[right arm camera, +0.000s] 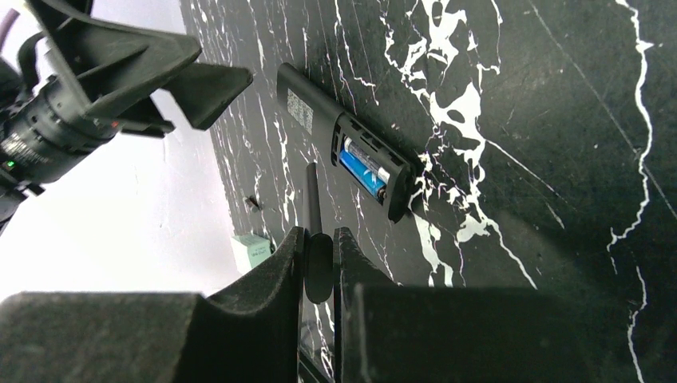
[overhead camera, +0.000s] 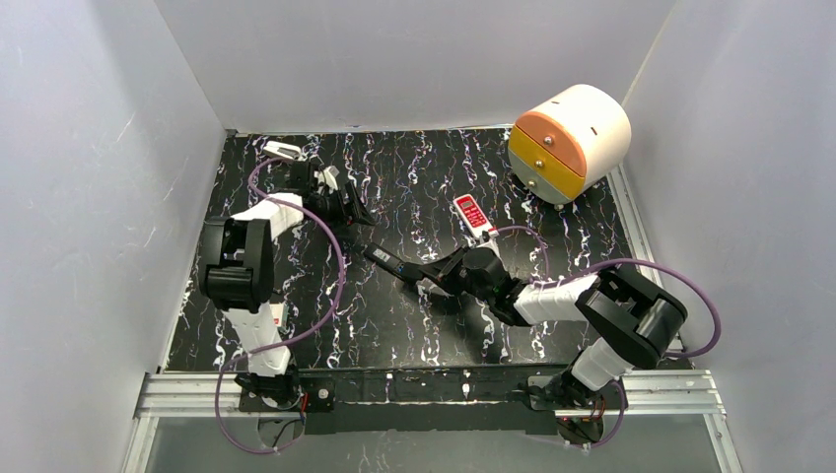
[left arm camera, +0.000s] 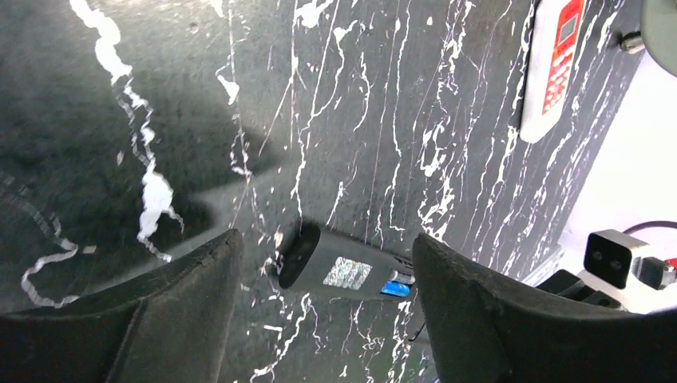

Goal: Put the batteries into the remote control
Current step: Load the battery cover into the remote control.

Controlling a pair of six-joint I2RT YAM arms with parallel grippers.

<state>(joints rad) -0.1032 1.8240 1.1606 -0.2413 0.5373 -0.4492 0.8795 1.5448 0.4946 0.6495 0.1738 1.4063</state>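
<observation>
While the left gripper (left arm camera: 325, 243) hangs with its jaws spread wide and nothing between them, the right gripper (right arm camera: 319, 239) is clamped on a thin dark piece (right arm camera: 312, 199), seen edge-on and sticking out past the fingertips. Two remotes lie on the black marbled table (overhead camera: 394, 325). One is a black remote (right arm camera: 302, 108) near the middle, back side up, with its battery bay uncovered. The other is a white and red remote (overhead camera: 473, 214), further back and well apart from it. One blue cell (right arm camera: 357, 163) sits in the open bay. A paler strip runs alongside it, and I cannot tell whether that is a second cell. No other cells can be made out on the table. In the top view the right gripper covers the near end of the black remote, so the bay is hidden there and shows only in the wrist views. The left gripper is off the remote's far end, not touching it. One round container (overhead camera: 570, 143) with orange and yellow drawer fronts stands at the far right corner, and one small white item (overhead camera: 283, 151) lies at the far left edge behind the left arm.
</observation>
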